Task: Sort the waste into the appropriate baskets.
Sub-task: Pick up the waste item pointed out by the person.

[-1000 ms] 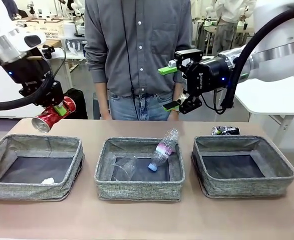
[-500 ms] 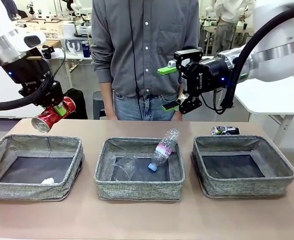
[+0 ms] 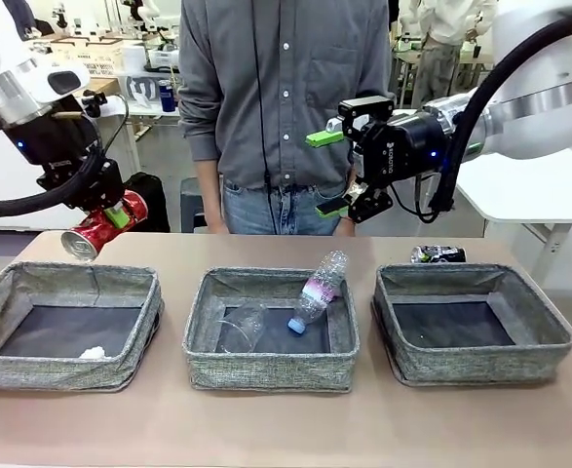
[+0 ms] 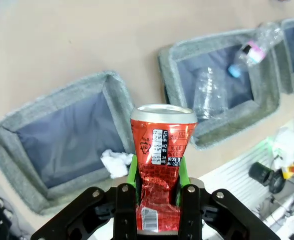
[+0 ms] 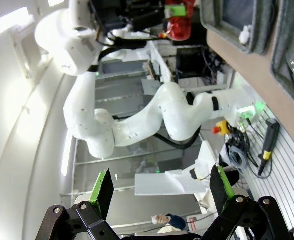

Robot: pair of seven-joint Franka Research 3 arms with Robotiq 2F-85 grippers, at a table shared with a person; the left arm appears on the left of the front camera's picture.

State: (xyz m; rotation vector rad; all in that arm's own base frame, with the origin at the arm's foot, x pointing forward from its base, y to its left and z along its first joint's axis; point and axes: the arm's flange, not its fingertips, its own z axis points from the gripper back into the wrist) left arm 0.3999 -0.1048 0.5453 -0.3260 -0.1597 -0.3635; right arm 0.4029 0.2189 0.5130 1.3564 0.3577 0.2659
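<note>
My left claw (image 4: 157, 171) clenched on red can (image 3: 98, 228), aloft, well left of middle basket (image 3: 271, 370). My right claw (image 3: 328, 173) spread wide, empty, high above it. Bottle (image 3: 318, 289), cup (image 3: 243, 327) inside it. Dark can (image 3: 438, 254) on worktop (image 3: 286, 421), behind-right. Paper ball (image 3: 94, 353) in basket (image 3: 61, 372) left of it.

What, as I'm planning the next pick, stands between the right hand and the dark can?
Nothing visible. The open right hand hangs in air above and left of the dark can, lying behind the right basket.
</note>
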